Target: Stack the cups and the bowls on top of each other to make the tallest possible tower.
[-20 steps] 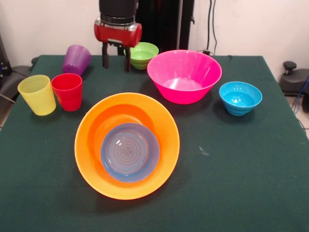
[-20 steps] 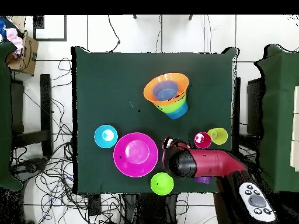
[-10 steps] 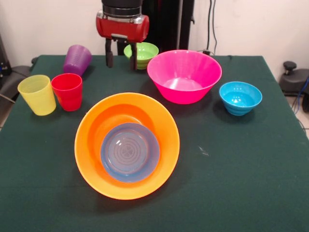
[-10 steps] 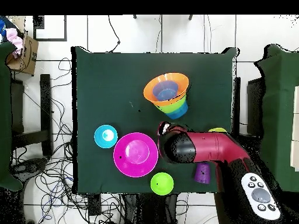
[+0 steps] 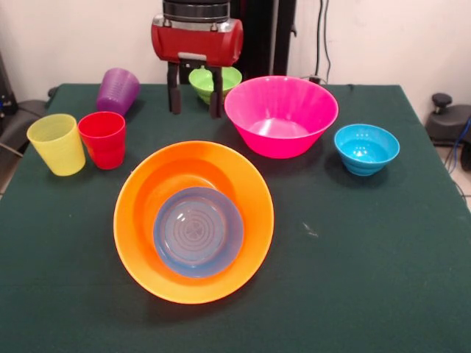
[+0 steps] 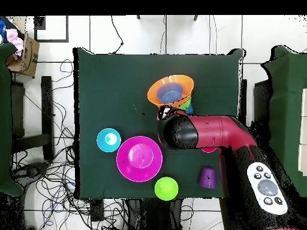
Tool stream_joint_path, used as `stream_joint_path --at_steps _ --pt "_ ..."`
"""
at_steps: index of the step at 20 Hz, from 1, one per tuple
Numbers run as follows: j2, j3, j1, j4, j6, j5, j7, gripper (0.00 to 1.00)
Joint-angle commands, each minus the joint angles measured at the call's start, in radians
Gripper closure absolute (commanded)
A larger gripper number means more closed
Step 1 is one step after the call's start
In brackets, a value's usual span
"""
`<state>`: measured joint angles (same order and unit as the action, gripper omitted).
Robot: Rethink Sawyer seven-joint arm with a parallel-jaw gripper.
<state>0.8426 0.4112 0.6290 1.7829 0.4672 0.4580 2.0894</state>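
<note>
Front view, left to right: yellow cup (image 5: 57,144) and red cup (image 5: 103,139) upright, touching; purple cup (image 5: 116,90) tilted behind them. End effector (image 5: 195,97) hung empty, fingers (image 5: 174,95) spread, above the desk (image 5: 383,257) near far rim of orange bowl. Tower (image 5: 193,220) so far: orange bowl tipped toward the camera, blue bowl nested inside, more bowls beneath in the overhead view. Pink bowl (image 5: 281,115) and light blue bowl (image 5: 366,148) loose further right. Likely between picks; next move probably called for lowering onto a loose piece. Pink bowl's rim crowded the green bowl.
</note>
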Motion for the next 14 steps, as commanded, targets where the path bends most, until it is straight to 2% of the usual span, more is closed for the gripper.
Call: stream_joint_path --at_steps 1,9,14 --pt "-0.074 0.085 -0.040 -0.137 0.125 -0.008 -0.112 0.00" --pt "-0.113 0.091 -0.066 -0.243 0.159 -0.003 -0.105 0.00" --pt "-0.175 0.068 -0.102 -0.338 0.166 0.028 -0.106 0.00"
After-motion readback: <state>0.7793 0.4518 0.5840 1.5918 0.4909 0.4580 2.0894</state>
